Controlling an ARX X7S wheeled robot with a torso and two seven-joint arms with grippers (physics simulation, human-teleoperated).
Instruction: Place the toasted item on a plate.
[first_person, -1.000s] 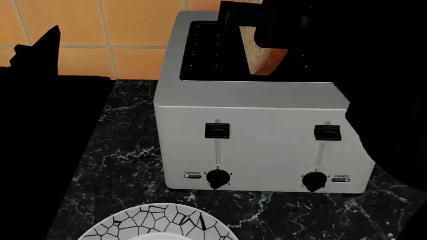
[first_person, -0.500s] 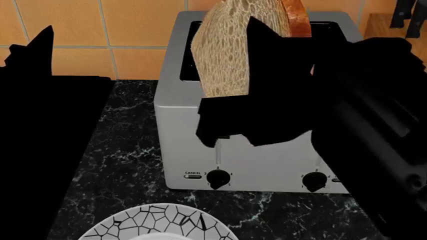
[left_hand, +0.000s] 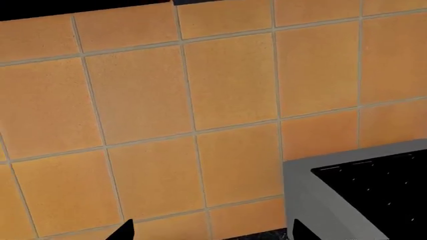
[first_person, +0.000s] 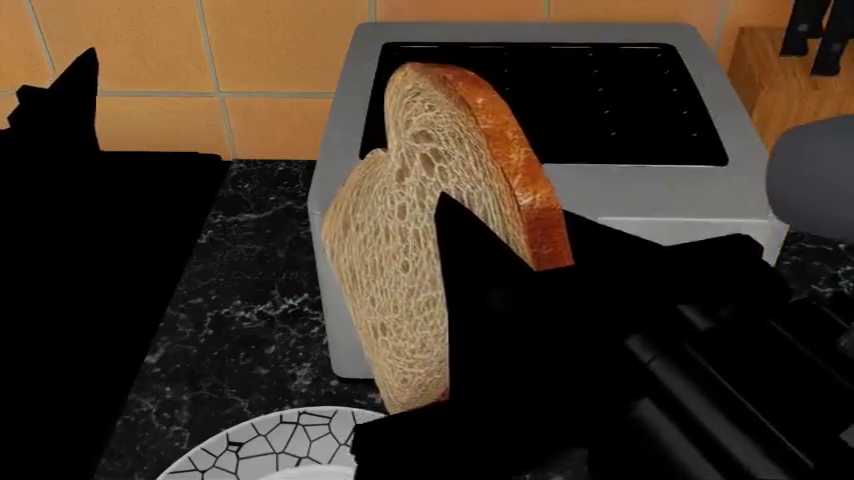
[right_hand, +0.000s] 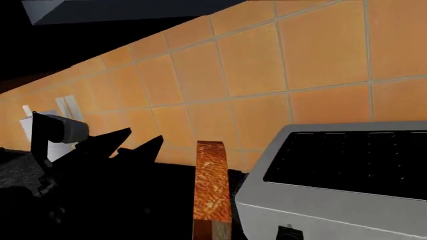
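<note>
Bread slice (first_person: 427, 260) is now fully out of the toaster (first_person: 534, 110) and coming down in front of it. A second ago it was just clearing the slot; half a second ago it was up over the toaster top. So extraction is done and transfer to the plate (first_person: 267, 448) is underway.

Right gripper (first_person: 521, 330) is clamping the slice by its lower edge, with the slice upright and its crumb face toward the head camera. In the right wrist view the crust edge (right_hand: 212, 185) is showing on end, just beside the toaster (right_hand: 333, 170).

Slice is hanging over the black marble counter (first_person: 254, 320), above and just behind the plate rim at the frame's lower edge. It is not touching the plate yet.

Left gripper (left_hand: 207, 232) is idling apart from the action, fingertips spread and holding nothing, pointing at the orange wall tiles (left_hand: 133, 100).

Nothing is blocking the path down. My read: the slice needs tilting flat before release, or it is likely tipping off the rim. Knife block (first_person: 787, 60) is sitting far right, well clear.
</note>
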